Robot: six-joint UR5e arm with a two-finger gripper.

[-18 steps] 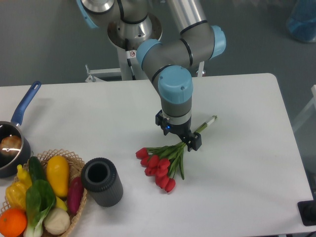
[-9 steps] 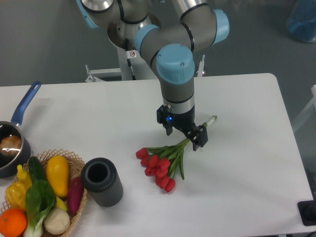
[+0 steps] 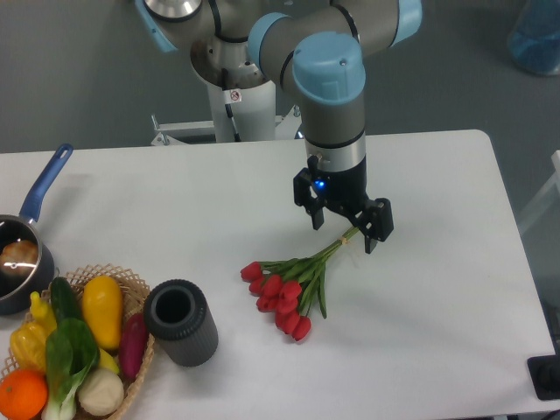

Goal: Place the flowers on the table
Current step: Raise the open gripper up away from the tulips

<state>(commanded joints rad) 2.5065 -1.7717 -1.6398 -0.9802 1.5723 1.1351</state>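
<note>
The flowers (image 3: 289,289), a bunch of red tulips with green leaves and thin stems, lie flat on the white table (image 3: 437,315) near its middle, heads toward the lower left and stems running up to the right. My gripper (image 3: 343,232) hangs high above the stem end, lifted off the bunch, its two black fingers spread apart and open with nothing between them. The far tip of the stems is hidden behind the right finger.
A dark grey cylinder vase (image 3: 180,321) stands upright left of the tulips. A wicker basket (image 3: 136,289) of vegetables and fruit sits at the lower left corner. A blue-handled pot (image 3: 22,254) is at the left edge.
The gripper has risen and drifted to the right, away from the stems. The flowers stay lying on the table where they were.
</note>
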